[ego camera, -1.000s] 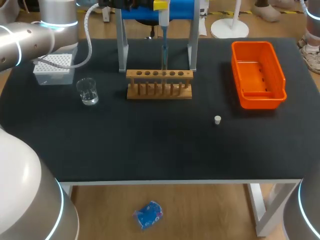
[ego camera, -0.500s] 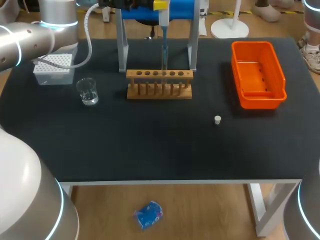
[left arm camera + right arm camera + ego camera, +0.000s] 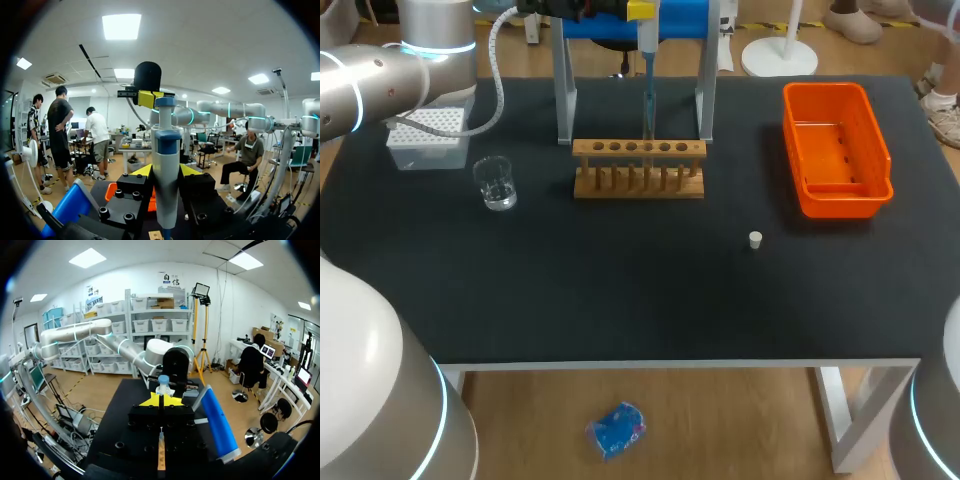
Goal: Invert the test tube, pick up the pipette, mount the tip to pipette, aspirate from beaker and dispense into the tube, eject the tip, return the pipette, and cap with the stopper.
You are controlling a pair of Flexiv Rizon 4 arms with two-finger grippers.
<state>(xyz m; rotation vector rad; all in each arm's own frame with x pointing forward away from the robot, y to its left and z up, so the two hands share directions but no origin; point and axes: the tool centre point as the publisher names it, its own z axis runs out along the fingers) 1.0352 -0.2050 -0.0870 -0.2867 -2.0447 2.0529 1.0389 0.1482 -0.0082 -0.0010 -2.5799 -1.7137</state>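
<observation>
My left gripper [image 3: 165, 172] is shut on the blue and white pipette [image 3: 166, 165], which stands upright between its yellow tips. In the head view the pipette [image 3: 647, 60] hangs over the wooden tube rack [image 3: 638, 168], its lower end reaching down into one of the rack's middle holes. My right gripper [image 3: 161, 401] is shut with nothing between its tips, right at the pipette's top button [image 3: 163, 381]. The glass beaker [image 3: 497, 184] stands left of the rack. The white stopper [image 3: 755, 239] lies on the mat to the right. I cannot make out the test tube apart from the pipette tip.
A white tip box [image 3: 428, 138] sits at the back left behind the beaker. An orange bin [image 3: 837, 190] stands at the back right. The blue pipette stand's grey legs [image 3: 563, 95] rise just behind the rack.
The right arm's bulk at the head view's right edge has shifted slightly. The pipette, the left arm and the things on the table have not moved.
</observation>
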